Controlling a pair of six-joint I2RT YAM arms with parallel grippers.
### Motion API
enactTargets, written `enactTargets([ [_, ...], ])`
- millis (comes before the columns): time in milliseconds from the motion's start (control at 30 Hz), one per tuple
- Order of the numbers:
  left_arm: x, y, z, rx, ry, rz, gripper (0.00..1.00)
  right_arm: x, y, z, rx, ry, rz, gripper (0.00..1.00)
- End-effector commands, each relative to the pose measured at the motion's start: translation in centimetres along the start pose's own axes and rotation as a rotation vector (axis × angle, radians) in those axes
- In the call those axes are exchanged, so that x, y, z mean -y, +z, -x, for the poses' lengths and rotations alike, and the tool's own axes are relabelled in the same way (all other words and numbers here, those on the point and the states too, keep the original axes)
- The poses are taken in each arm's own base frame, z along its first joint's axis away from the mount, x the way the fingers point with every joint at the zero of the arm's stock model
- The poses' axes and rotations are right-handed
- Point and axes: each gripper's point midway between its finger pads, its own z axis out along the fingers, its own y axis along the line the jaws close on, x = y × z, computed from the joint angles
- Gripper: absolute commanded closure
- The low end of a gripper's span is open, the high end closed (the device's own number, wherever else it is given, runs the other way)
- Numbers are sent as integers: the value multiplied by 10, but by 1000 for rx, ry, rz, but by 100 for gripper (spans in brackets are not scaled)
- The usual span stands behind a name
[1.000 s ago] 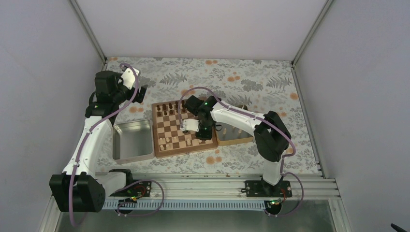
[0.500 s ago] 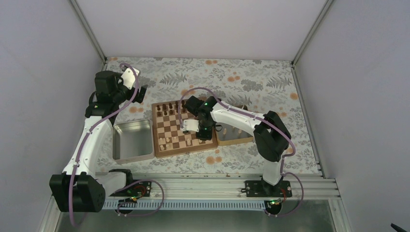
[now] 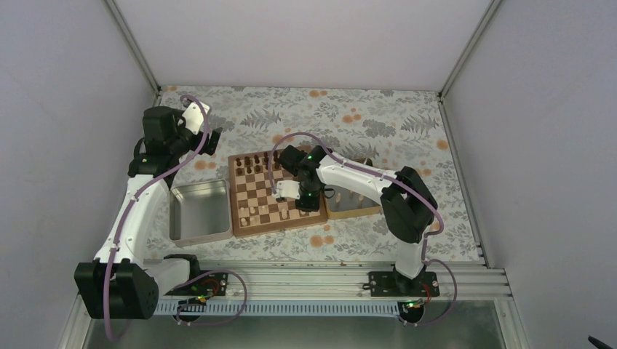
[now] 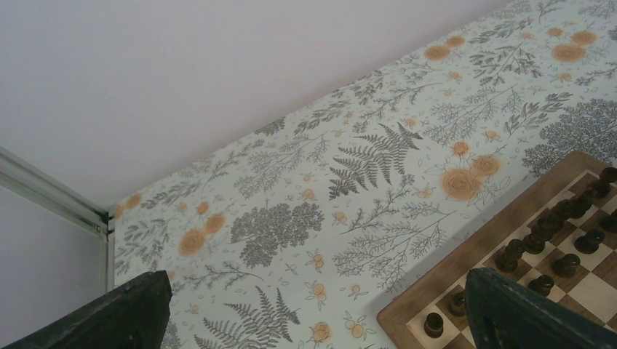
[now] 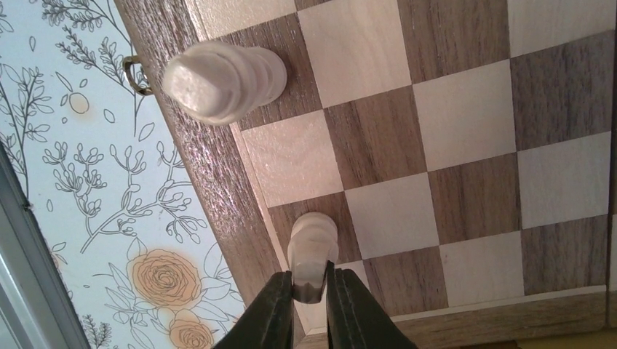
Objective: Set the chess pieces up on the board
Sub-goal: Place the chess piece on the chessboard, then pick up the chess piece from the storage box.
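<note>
The wooden chessboard (image 3: 271,193) lies in the middle of the table; it also shows in the right wrist view (image 5: 451,123) and, as a corner, in the left wrist view (image 4: 466,269). My right gripper (image 5: 311,292) is shut on a pale chess piece (image 5: 313,243) over a square by the board's border. Another pale piece (image 5: 222,76) stands on a dark edge square nearby. More pale pieces (image 3: 251,212) stand at the board's near left. My left gripper (image 4: 313,320) is open and empty, raised over the floral cloth beyond the board's far left corner.
Dark pieces (image 3: 251,161) line the board's far rows, also in the left wrist view (image 4: 560,218). A shiny metal tray (image 3: 198,211) lies left of the board. A wooden-rimmed tray (image 3: 353,202) holding pale pieces lies right of it, under my right arm.
</note>
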Motion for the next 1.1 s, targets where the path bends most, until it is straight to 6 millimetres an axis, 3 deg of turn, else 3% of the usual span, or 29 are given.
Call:
enactTargets([
  [0,2,-2,0,5,9,-14,0,-3,5,-3,-18,4,5,81],
  [200,1,-2,0,5,9,-12,0,-1,-3,-3,-7,8,-9,63],
  [433,1,-2,1,5,9,-10,0,5,-36,-4,33,21,-47,60],
  [567,1,-2,0,5,7,-8,0,27,-65,-27,58,96,-109,59],
  [700,0,-1,2,6,8,-8,0,53,-88,-67,88,195,-166,60],
  [867,0,-1,2,5,6,-9,0,79,-81,-109,83,298,-174,61],
  [1067,1,-1,2,6,4,-12,0,96,-44,-137,52,382,-130,63],
])
